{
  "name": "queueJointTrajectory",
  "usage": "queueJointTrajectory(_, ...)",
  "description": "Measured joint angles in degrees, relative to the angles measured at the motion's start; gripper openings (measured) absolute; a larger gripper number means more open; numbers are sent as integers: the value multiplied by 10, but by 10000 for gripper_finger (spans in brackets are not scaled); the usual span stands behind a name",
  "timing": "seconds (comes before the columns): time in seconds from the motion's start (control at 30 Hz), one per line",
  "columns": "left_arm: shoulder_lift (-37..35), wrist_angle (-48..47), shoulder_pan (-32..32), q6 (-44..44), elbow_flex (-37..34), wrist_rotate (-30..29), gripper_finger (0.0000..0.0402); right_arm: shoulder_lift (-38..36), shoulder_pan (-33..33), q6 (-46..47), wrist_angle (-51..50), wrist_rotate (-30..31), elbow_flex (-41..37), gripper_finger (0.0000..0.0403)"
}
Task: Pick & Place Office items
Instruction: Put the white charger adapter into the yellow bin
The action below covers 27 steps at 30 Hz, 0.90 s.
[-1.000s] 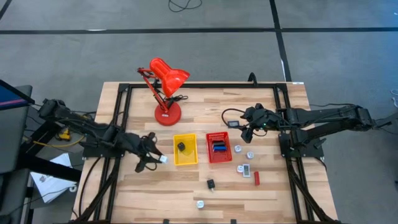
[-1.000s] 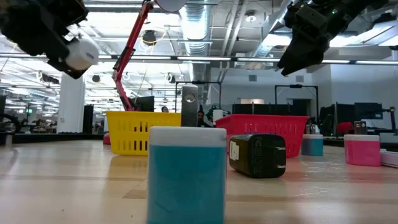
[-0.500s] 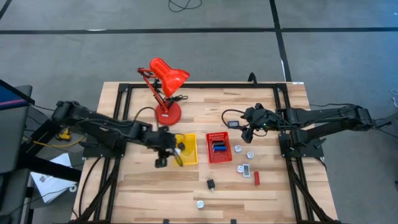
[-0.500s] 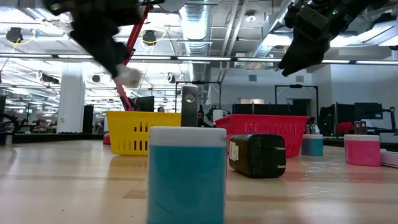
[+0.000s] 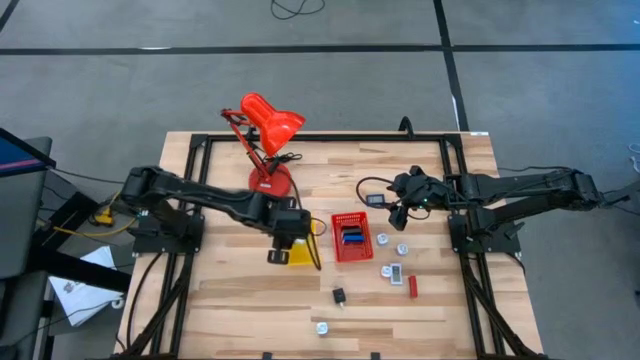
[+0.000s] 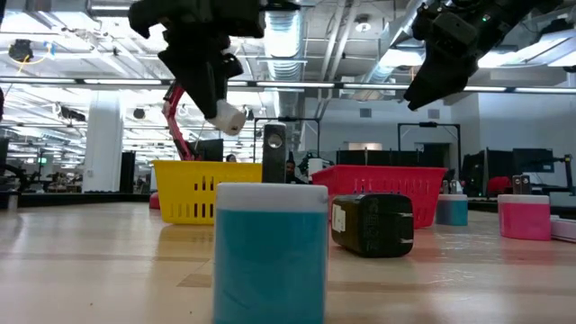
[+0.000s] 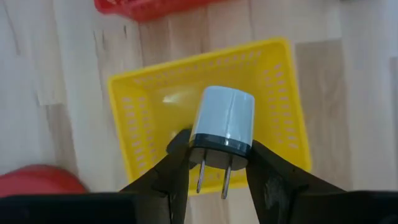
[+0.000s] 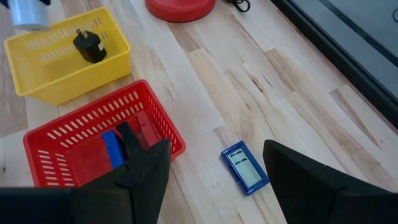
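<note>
While the sort is partway done, we list:
Held item: white charger plug [image 7: 222, 124], pinched by left gripper [image 7: 214, 163] above yellow tray [image 7: 124, 102].
Already binned: black plug [image 8: 89, 46]; blue and red pieces in red tray [image 8: 163, 118].
Right gripper [image 8: 214, 168]: spread, empty, over blue piece [image 8: 245, 167].
Remaining: several pieces loose on table [image 5: 240, 300].

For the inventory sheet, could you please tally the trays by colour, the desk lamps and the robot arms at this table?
Yellow tray: 1
Red tray: 1
Red desk lamp: 1
Robot arms: 2 (left arm, right arm)
Total: 5
</note>
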Motion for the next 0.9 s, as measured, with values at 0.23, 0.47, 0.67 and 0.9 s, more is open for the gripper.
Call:
queueJointTrajectory(0.23,46,-9,-14,116,17,-108,125,0,1,0,0,0,0,249)
queueJointTrajectory(0.47,66,2,-49,308,17,-185,127,0,1,0,0,0,0,249)
queueJointTrajectory(0.67,70,44,-64,487,17,-232,129,0,1,-13,0,0,0,249)
queueJointTrajectory(0.9,69,83,-70,652,-4,-258,134,0,1,-13,0,0,0,249)
